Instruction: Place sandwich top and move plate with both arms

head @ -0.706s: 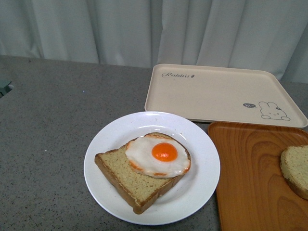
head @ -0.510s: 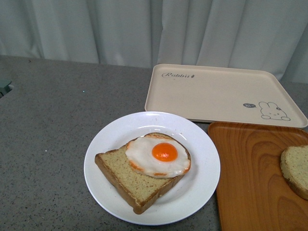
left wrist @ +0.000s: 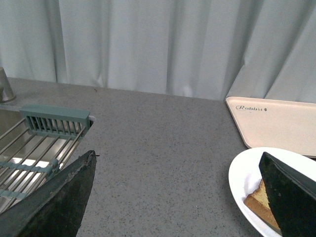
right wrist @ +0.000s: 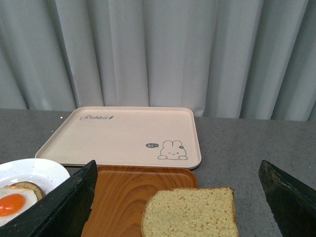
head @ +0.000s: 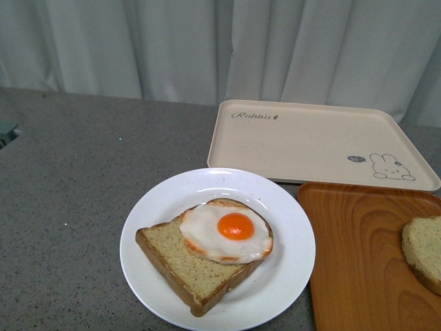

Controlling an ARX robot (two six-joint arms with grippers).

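right hand [right wrist: 177,170] spread wide, facing sandwich top [right wrist: 190,212].

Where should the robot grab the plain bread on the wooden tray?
Likely from above with the right gripper, pinching the bread by its opposite crust edges: it lies flat on the wooden tray, nothing on it, edges bare.

Black wedge fingers, seen in the wrist views only.
The left black pincer [left wrist: 176,154] has two wedge-shaped fingers [left wrist: 59,202], matte with slightly rough faces, tapering to points. The right black pincer [right wrist: 177,163] has the same wedge-shaped fingers [right wrist: 59,207].
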